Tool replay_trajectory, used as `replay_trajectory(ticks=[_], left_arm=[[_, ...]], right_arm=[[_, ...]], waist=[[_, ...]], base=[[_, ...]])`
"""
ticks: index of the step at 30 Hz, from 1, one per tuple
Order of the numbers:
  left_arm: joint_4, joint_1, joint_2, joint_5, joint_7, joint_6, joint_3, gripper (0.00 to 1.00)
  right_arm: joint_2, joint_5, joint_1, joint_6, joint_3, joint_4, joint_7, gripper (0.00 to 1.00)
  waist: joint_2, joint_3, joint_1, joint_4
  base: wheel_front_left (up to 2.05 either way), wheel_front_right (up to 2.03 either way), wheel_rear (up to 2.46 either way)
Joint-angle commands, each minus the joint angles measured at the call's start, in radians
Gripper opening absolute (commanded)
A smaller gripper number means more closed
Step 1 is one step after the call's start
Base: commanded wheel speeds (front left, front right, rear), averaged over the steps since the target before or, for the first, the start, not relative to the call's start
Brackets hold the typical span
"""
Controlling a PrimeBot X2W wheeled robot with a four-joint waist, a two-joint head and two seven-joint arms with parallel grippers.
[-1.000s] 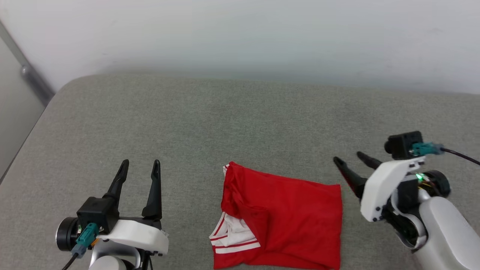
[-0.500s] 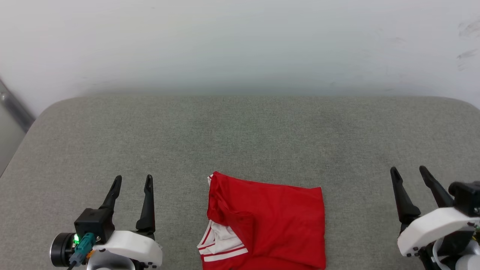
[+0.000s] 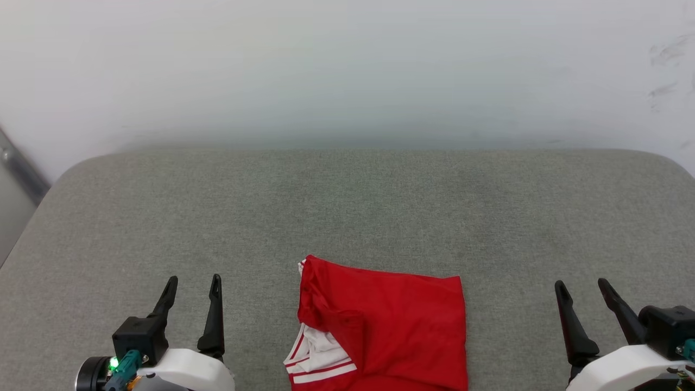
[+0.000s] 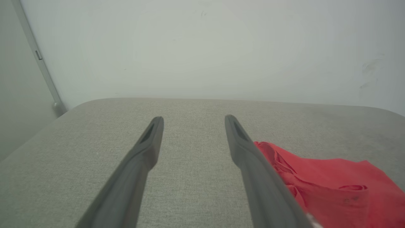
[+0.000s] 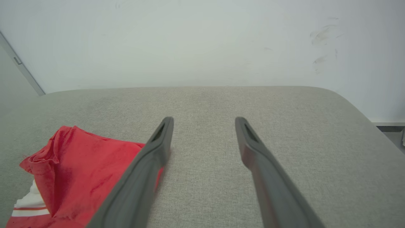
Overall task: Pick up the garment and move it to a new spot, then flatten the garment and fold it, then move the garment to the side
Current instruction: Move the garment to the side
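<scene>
Backed the right gripper [image 3: 581, 284] off to match the left gripper [image 3: 194, 279], leaving both spread open and empty either side of the folded garment [image 3: 391, 320] at the near middle of the grey desk [image 3: 347, 206], so probably just needs shoving sideways now.

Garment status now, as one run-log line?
garment: folded, lying on grey desk | left gripper: open, clear of it | right gripper: open, clear of it

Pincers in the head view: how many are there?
2. The left pincer sits at lower left, open; the right pincer at lower right, open. The garment lies between them, touched by neither.
</scene>
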Motion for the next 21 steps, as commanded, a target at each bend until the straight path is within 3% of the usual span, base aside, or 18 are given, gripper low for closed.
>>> replay_trajectory(ticks=[1, 11, 15, 21], left_arm=[[0.002, 0.010, -0.001, -0.001, -0.002, 0.003, 0.003, 1.00], [0.009, -0.013, 0.003, -0.006, -0.006, 0.007, 0.009, 1.00], [-0.005, -0.027, 0.000, -0.006, -0.011, 0.005, 0.019, 1.00], [-0.022, -0.050, -0.018, 0.007, -0.016, 0.001, 0.030, 1.00]], right_arm=[[0.006, -0.005, 0.014, 0.000, 0.002, -0.009, 0.004, 1.00], [0.021, 0.048, 0.018, 0.000, -0.048, -0.016, 0.073, 1.00], [0.021, 0.156, -0.027, 0.000, -0.111, 0.052, 0.184, 1.00], [-0.041, 0.300, -0.115, 0.000, -0.170, 0.239, 0.380, 1.00]], waist=[[-0.0001, 0.000, 0.0001, -0.002], [-0.0001, 0.005, 0.0001, -0.006], [-0.0001, 0.019, 0.0001, 0.004], [-0.0001, 0.042, 0.0001, 0.053]], base=[[0.00, 0.00, 0.00], [0.00, 0.00, 0.00], [0.00, 0.00, 0.00], [0.00, 0.00, 0.00]])
